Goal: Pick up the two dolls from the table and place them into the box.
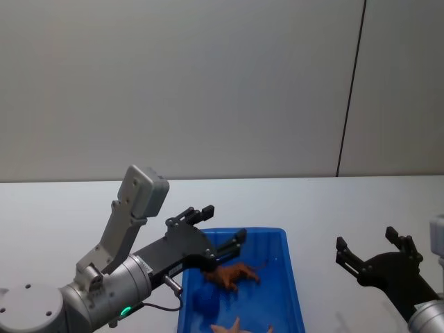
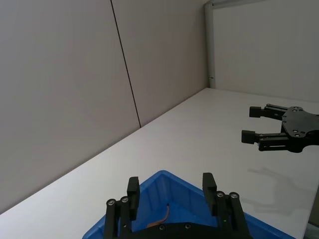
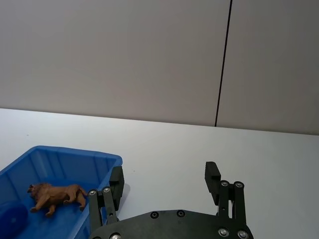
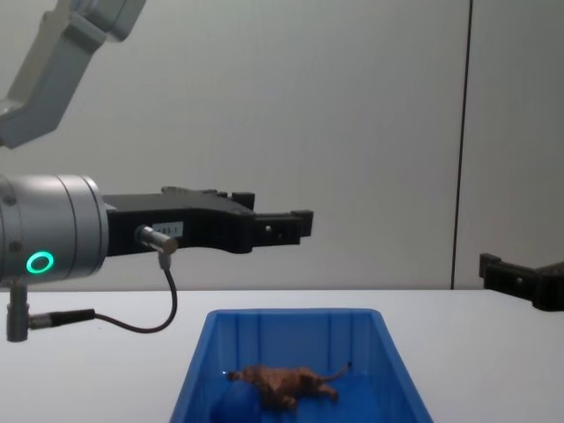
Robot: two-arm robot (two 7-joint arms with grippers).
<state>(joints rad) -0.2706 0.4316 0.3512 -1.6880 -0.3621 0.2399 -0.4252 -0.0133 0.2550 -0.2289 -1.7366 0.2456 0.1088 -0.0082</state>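
The brown lion doll [image 1: 232,275] lies on its side inside the blue box [image 1: 295,291], and the dark-blue doll [image 1: 206,300] sits beside it nearer to me. My left gripper [image 1: 223,223] hovers open and empty over the box's far left corner. My right gripper [image 1: 366,239] hangs open and empty over the white table [image 1: 326,208], to the right of the box. The right wrist view shows the lion [image 3: 57,195] and the blue ball head [image 3: 12,219] within the box wall [image 3: 75,157]. From the chest, the lion [image 4: 286,383] rests below the left gripper [image 4: 291,220].
A pale orange star-shaped thing [image 1: 239,326] lies in the box's near end. A grey wall with a dark vertical seam [image 1: 350,90] stands behind the table. Bare tabletop stretches between box and right gripper.
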